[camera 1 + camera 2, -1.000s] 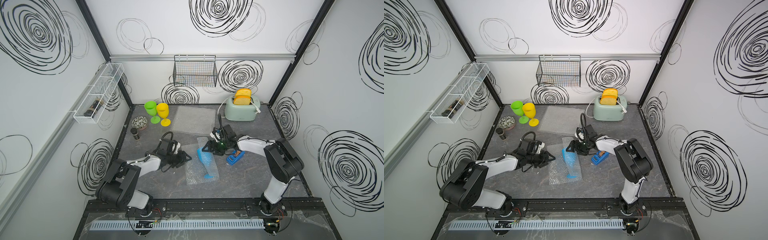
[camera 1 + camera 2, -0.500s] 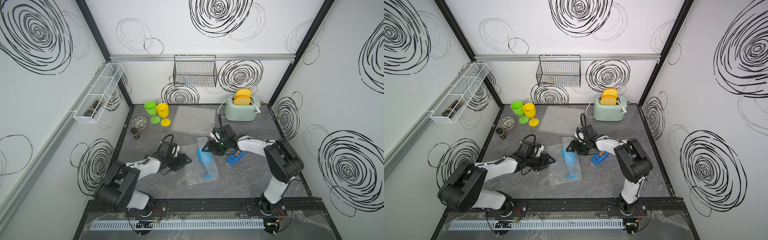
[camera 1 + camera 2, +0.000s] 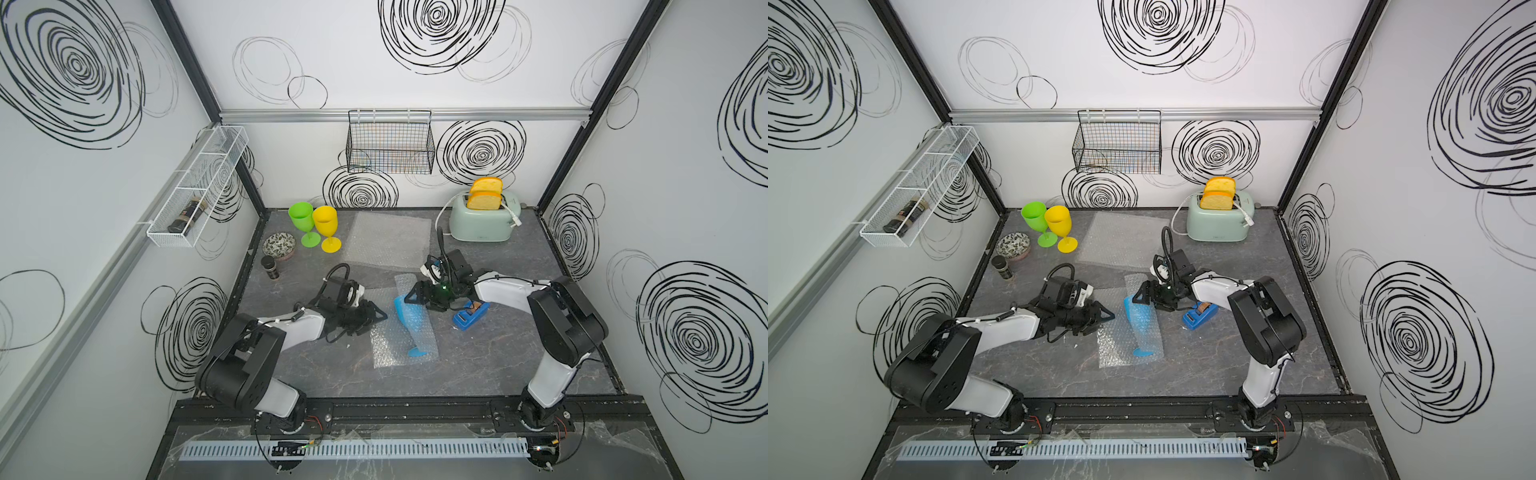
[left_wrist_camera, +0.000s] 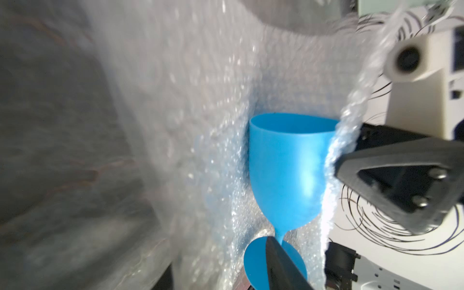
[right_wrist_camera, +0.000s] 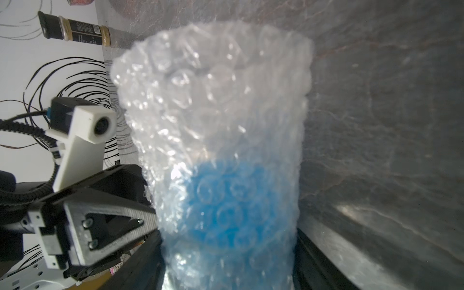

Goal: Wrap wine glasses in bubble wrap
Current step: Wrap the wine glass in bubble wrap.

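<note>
Nearest the front of the grey marbled table [image 3: 498, 365], a clear sheet of bubble wrap [image 3: 388, 345] lies flat. On it lies a blue plastic goblet [image 3: 402, 309], its round foot toward the front and its bowl pointing away. One side of the film is folded up over the stem and bowl.

The left gripper [image 3: 375, 322] sits low at the sheet's left edge. Its jaws are not yet closed on the film.

The right gripper [image 3: 417, 301] is at the bowl. In the right wrist view its jaws stand wide, with the wrap-covered bowl between them.

Just beside that arm lies a blue tape dispenser [image 3: 469, 318]. Farther back a second clear bubble-wrap sheet [image 3: 390, 241] lies flat. At the rear left stand a yellow goblet [image 3: 325, 220] and a green goblet [image 3: 301, 218], upright and side by side. A mint-green toaster [image 3: 482, 226] stands at the rear right.
</note>
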### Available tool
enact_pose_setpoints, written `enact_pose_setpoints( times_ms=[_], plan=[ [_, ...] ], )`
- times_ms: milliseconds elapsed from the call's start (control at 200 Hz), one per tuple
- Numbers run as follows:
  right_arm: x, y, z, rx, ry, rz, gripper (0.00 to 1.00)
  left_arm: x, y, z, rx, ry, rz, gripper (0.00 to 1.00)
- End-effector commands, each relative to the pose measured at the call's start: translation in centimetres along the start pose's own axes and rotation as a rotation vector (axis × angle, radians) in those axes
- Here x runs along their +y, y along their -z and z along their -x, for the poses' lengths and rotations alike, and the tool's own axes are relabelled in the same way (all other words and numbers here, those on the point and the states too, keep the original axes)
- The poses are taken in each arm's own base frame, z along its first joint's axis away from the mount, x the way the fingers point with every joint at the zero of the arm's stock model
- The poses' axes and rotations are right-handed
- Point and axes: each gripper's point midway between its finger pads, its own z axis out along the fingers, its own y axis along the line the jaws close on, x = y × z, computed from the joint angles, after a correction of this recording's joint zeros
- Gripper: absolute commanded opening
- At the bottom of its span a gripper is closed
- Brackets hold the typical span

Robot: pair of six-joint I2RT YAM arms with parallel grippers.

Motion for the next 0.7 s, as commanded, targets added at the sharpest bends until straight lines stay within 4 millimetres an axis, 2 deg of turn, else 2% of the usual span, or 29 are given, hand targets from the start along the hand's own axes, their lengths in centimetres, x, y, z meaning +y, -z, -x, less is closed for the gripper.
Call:
enact_pose_setpoints(
  times_ms=[0, 260, 510, 525, 695],
  plan=[
    [-2.2, -0.6, -1.1, 0.016, -0.057, -0.070, 0.76, -1.1, 0.6, 0.9, -0.028, 0.004, -0.037, 0.42],
    [-1.8, -1.0, -1.4, 0.018, -0.062, -0.062, 0.74, -2.2, 0.7, 1.3, -0.018, -0.020, -0.056, 0.16],
    [-2.0, -0.8, -1.5, 0.002, -0.080, -0.064, 0.70, -4.8, 0.9, 1.1, -0.015, -0.103, -0.102, 0.05],
    [-2.0, -0.8, -1.5, 0.000, -0.083, -0.065, 0.70, -5.0, 0.9, 1.1, -0.013, -0.109, -0.106, 0.00],
    [-1.7, -1.2, -1.9, -0.007, -0.093, -0.068, 0.69, -7.4, 0.2, 1.5, 0.021, -0.159, -0.147, 0.00]
  ],
)
